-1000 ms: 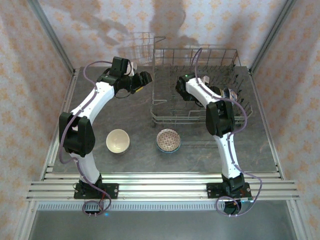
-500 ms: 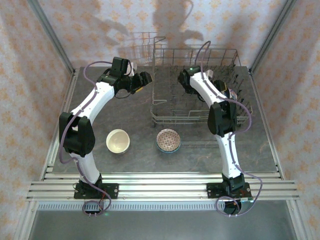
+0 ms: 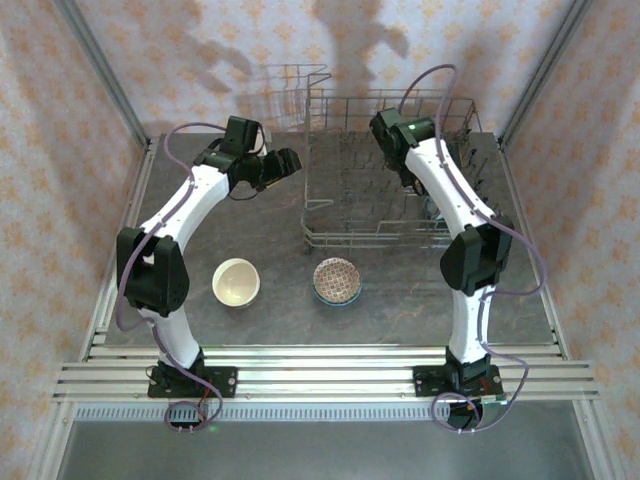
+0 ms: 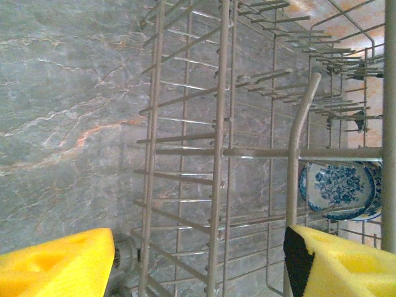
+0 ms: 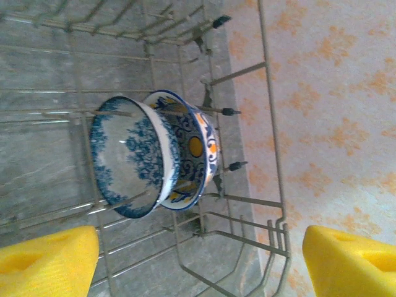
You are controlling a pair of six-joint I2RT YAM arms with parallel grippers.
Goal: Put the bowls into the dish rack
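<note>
Two bowls (image 5: 127, 154) we see propped among dish rack (image 3: 380, 238) tines, left pincer (image 4: 198, 266) and right pincer (image 5: 198, 260) spread wide, empty.

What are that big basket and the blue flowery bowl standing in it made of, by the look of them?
The dish rack looks like grey metal wire with a dull finish: thin straight rods joined in a grid, with tines. The blue-and-white bowl looks like glazed ceramic: a painted floral pattern under a glossy sheen.

Bright, even light throughout; arm shadows fall on the back wall (image 3: 340, 40); wrist views slightly soft.
</note>
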